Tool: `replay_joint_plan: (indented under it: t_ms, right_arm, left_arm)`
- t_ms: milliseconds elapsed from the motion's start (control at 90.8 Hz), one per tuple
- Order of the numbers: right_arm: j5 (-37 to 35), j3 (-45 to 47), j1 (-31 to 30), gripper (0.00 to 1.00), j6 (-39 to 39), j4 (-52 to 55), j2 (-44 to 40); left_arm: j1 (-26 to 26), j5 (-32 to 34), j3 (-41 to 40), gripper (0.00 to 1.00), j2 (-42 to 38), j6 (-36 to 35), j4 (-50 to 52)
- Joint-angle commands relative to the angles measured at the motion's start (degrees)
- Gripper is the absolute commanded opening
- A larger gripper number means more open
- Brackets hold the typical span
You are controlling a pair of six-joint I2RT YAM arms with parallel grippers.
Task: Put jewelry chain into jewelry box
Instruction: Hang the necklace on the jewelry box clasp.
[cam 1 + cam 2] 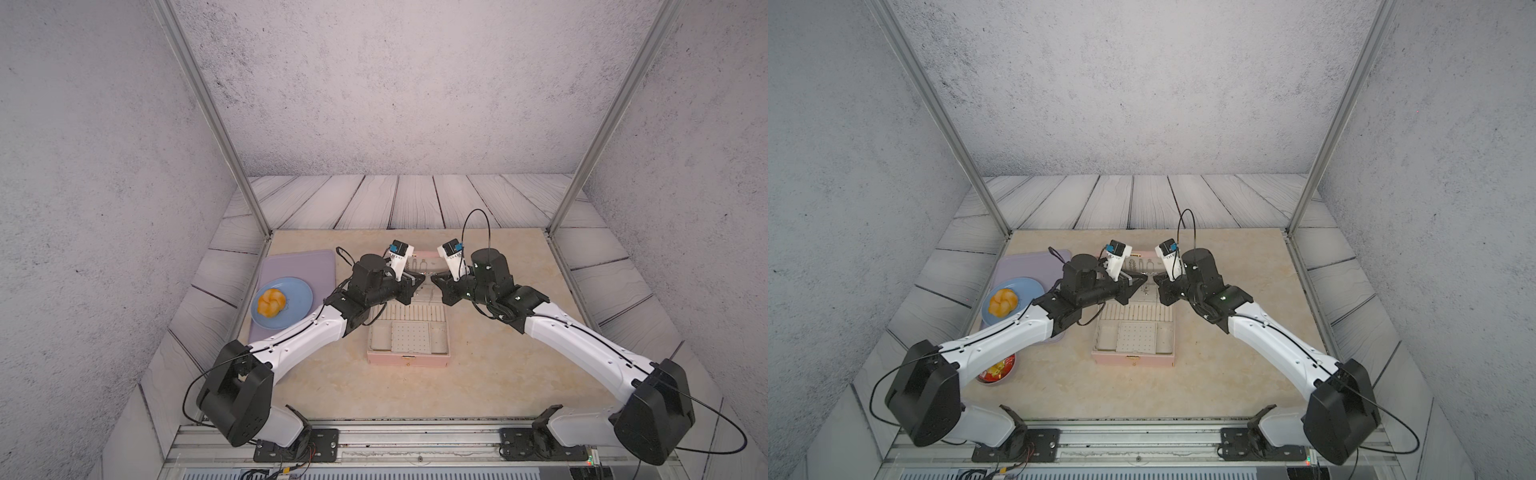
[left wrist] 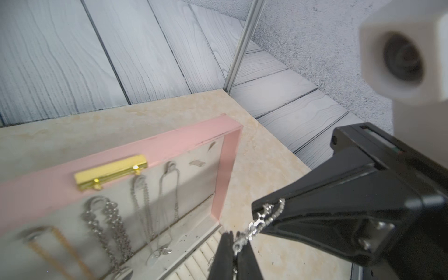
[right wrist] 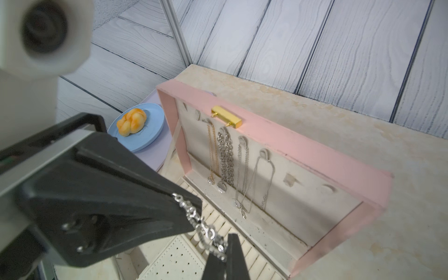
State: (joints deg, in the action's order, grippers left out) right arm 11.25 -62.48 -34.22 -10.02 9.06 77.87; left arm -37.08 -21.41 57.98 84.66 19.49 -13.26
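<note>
The jewelry box [image 1: 409, 360] [image 1: 1133, 360] is pale pink and stands open mid-table, its lid [image 2: 48, 184] [image 3: 303, 150] upright at the back. A short stretch of the silver jewelry chain [image 2: 257, 221] [image 3: 201, 223] is pulled taut between my two grippers, above the ring-roll slots. My left gripper [image 1: 423, 277] [image 2: 234, 238] is shut on one end. Tip to tip with it, my right gripper [image 1: 433, 277] [image 3: 226, 244] is shut on the other end. In both top views the chain [image 1: 428, 274] is only a small glint.
Several other necklaces [image 3: 225, 157] [image 2: 111, 223] hang on hooks inside the lid. A lilac tray [image 1: 291, 262] to the left carries a blue plate [image 1: 301, 297] with a bun [image 1: 271, 302]. A red bowl [image 1: 998, 368] sits under my left arm. Metal posts stand at the table's back corners.
</note>
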Motion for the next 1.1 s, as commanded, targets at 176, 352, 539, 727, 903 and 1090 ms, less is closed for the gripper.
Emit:
replay_joint_plan:
  t_ms: [176, 352, 539, 727, 903, 1090]
  right_arm:
    - [-7.55, -3.26, 0.56, 0.00, -2.62, -0.40, 4.96]
    - [-9.14, -4.24, 0.86, 0.00, -3.31, -1.35, 6.82]
    - [-11.29, -5.00, 1.37, 0.00, -4.30, -1.64, 7.82]
    - [-12.27, -4.57, 2.19, 0.00, -5.56, -2.38, 7.83]
    - [-12.32, -4.50, 2.48, 0.01, -6.40, -2.85, 8.10]
    - [-11.47, -4.84, 2.91, 0.01, -7.14, -2.91, 9.02]
  left_arm:
    - [1.21, 1.45, 6.61, 0.00, 7.03, -0.29, 3.03]
    - [1.31, 4.41, 10.31, 0.00, 10.06, -0.34, 5.11]
    - [1.33, 4.19, 12.43, 0.00, 11.75, 0.07, 4.24]
    - [1.31, 2.70, 14.12, 0.00, 14.19, 1.17, 3.18]
    - [1.31, 2.98, 15.26, 0.00, 15.05, 2.41, 2.18]
    - [1.31, 3.83, 15.33, 0.00, 15.40, 2.99, 2.57]
